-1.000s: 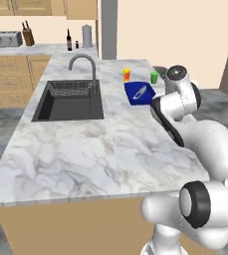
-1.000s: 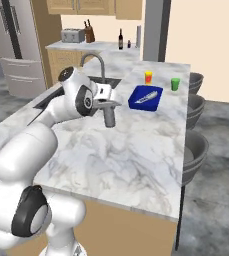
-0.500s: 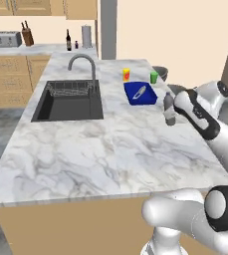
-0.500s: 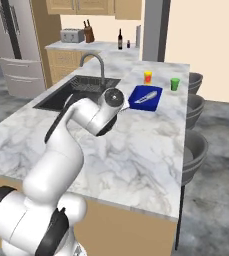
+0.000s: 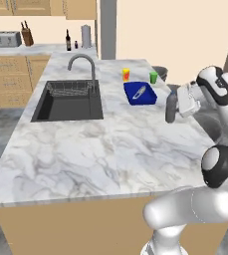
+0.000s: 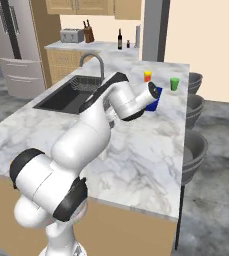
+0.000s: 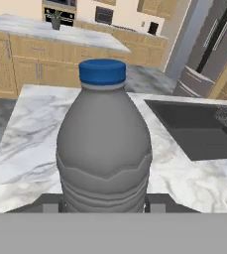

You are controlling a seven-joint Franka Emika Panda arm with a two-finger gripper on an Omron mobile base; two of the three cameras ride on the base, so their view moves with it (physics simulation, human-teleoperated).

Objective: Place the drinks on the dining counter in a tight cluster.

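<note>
Showing no readable label or writing on the grey bottle (image 7: 104, 149), only a plain blue cap. Standing upright in the left base view, long axis vertical, cap upward, hanging above the right edge of the dining counter (image 5: 75, 149) near the blue tray (image 5: 140, 93). Pinching the grey bottle between the fingers of the gripper (image 5: 174, 106), jaws narrowed against its sides.
</note>
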